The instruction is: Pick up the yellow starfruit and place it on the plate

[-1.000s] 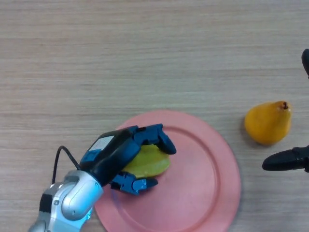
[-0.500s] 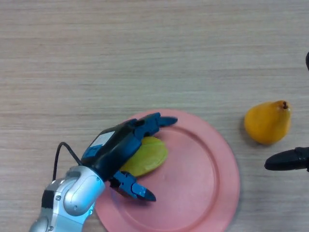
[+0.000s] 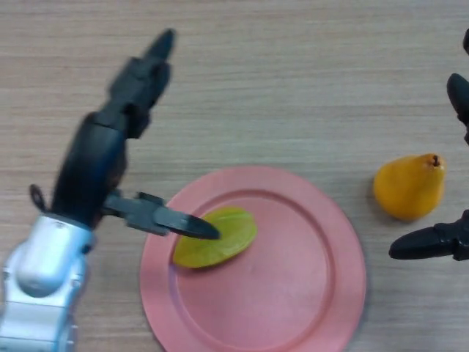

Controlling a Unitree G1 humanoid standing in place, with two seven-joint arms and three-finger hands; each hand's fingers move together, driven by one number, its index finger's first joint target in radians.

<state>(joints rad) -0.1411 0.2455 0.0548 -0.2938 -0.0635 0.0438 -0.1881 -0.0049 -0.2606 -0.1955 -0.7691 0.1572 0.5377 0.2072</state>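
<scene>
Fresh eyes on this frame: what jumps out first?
The pink plate low in the middle, with the yellow starfruit lying on its left part. The left hand is raised over the table left of the plate, open, its thumb over the fruit's edge. An orange pear sits right of the plate, beside and below the right hand's fingers.

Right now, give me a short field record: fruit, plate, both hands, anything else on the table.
yellow starfruit: lying on the plate's left part, no hand gripping it
round pink plate: flat on the wooden table
left hand: open, fingers straight, raised above the table left of the plate
right hand: at right edge, beside the pear
orange pear: on the table, right of the plate
</scene>
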